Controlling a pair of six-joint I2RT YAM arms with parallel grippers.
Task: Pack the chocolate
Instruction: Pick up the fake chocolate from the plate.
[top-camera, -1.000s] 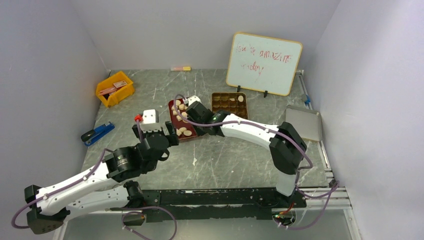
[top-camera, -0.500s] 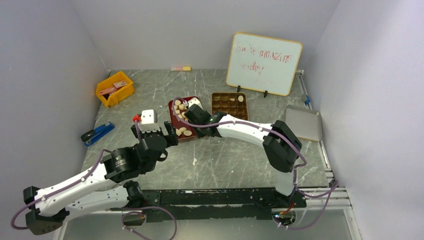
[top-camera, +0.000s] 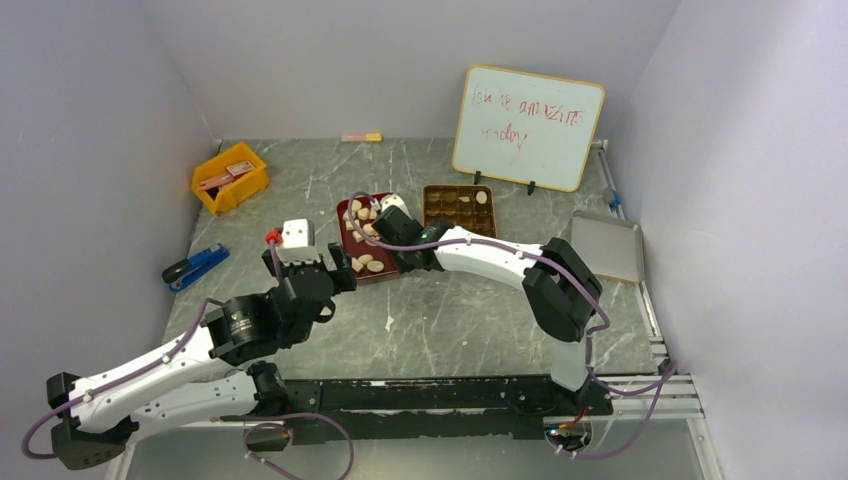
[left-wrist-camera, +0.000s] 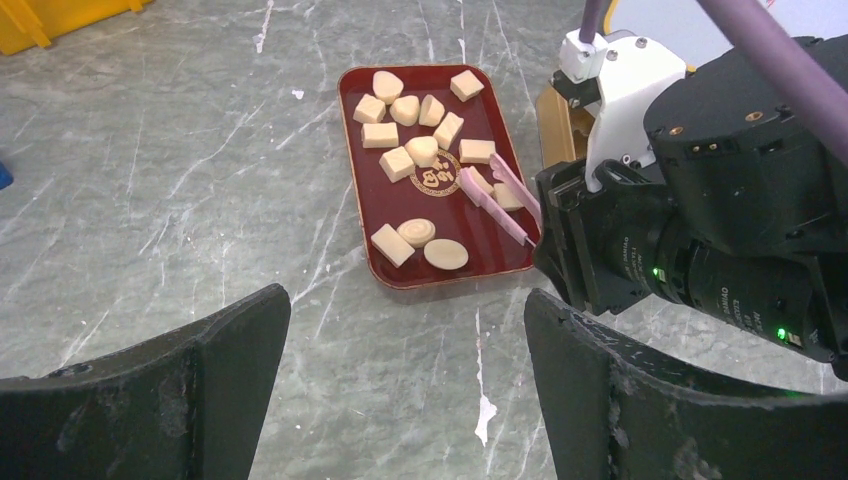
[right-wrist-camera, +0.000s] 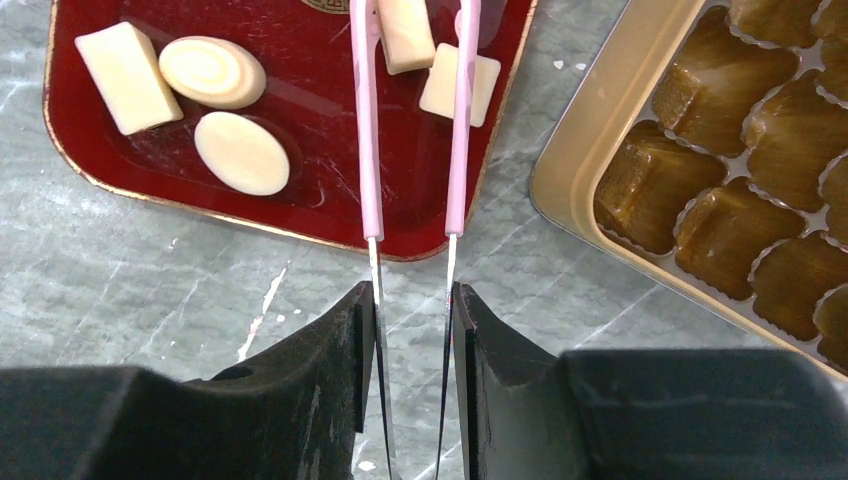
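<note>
Pink tweezers (right-wrist-camera: 366, 150) clamped in the right hand (right-wrist-camera: 412, 300) straddle one chocolate (right-wrist-camera: 405, 35) on the red tray (right-wrist-camera: 300, 90).

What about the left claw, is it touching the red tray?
Apart. The left wrist view shows bare table between the left gripper and the red tray.

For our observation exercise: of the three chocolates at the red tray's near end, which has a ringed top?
The round one; the rectangular block and the oval beside it are plain.

Bright, even light comes from above; shadows fall faint and soft. Mild sheen marks the red tray (right-wrist-camera: 310, 120). Wrist views are sharp at centre frame.
</note>
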